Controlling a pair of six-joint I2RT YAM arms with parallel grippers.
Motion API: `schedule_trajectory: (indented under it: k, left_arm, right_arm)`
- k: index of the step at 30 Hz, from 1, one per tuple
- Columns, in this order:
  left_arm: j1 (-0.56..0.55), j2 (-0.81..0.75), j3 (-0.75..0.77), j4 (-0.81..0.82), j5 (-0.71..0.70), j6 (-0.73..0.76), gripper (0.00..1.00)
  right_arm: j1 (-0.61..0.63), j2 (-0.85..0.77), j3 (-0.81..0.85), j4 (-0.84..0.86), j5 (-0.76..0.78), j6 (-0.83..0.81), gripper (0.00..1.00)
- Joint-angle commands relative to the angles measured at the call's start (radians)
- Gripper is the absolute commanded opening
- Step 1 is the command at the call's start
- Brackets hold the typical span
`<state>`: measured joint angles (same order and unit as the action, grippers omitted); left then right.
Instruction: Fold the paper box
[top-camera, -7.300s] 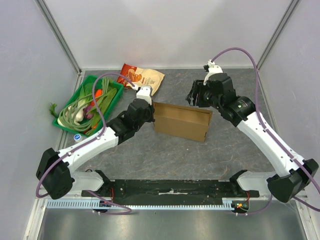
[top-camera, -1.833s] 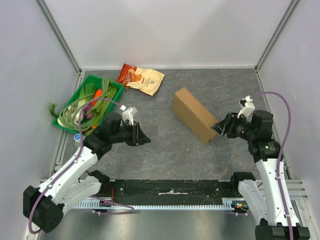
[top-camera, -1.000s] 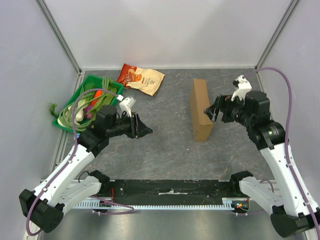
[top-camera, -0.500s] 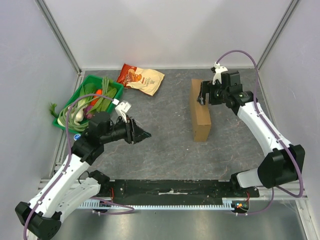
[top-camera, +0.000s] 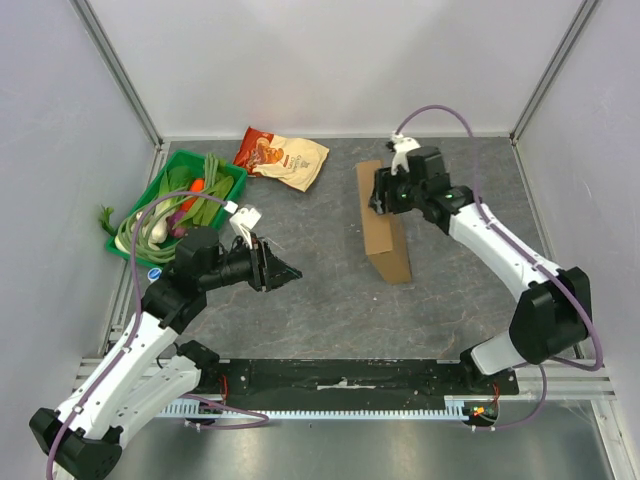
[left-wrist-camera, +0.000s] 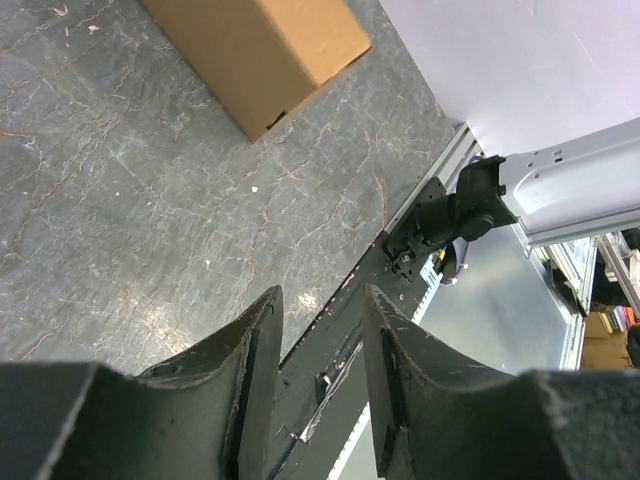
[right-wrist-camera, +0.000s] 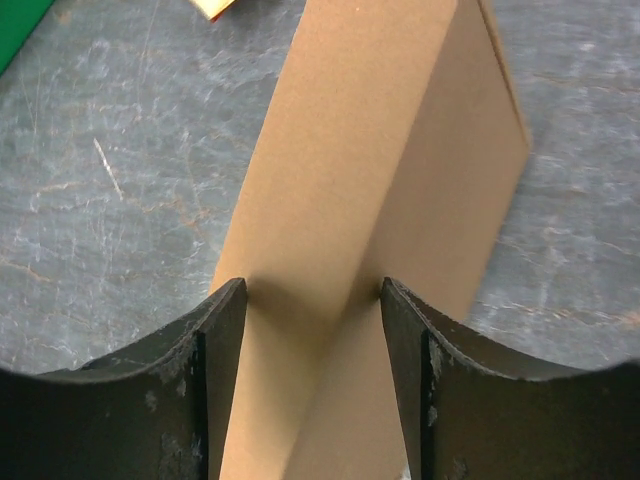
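Right pincer (top-camera: 384, 196) is pushing against the upper end of the paper box (top-camera: 388, 240), mid-right of frame on the table (top-camera: 330, 305). That end has swung left since before. Left pincer (top-camera: 286, 270) hangs with a narrow gap.

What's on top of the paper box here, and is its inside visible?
The right gripper pushes against the upper edge of the paper box, with its fingers part open. Nothing else rests on it. The box looks closed, so its inside is hidden.
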<state>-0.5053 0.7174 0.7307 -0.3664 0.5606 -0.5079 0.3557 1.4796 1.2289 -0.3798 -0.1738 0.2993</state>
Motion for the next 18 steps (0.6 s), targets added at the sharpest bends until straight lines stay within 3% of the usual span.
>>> schedule_trajectory:
  k: [1, 8, 13, 18]
  left_arm:
    - [0.002, -0.015, 0.003, 0.006, 0.025, -0.007, 0.44]
    - [0.002, -0.015, 0.019, -0.011, 0.019, -0.006, 0.45]
    - [0.002, -0.019, 0.022, -0.016, 0.016, -0.009, 0.45]
    - [0.002, -0.027, 0.021, -0.014, 0.016, -0.011, 0.45]
  right_arm:
    - [0.169, 0.045, 0.015, 0.001, 0.227, 0.012, 0.63]
    - [0.371, 0.209, 0.073, -0.06, 0.585, 0.047, 0.66]
    - [0.433, 0.31, 0.129, -0.074, 0.665, -0.005, 0.81]
    - [0.529, 0.357, 0.184, -0.074, 0.701, -0.086, 0.87]
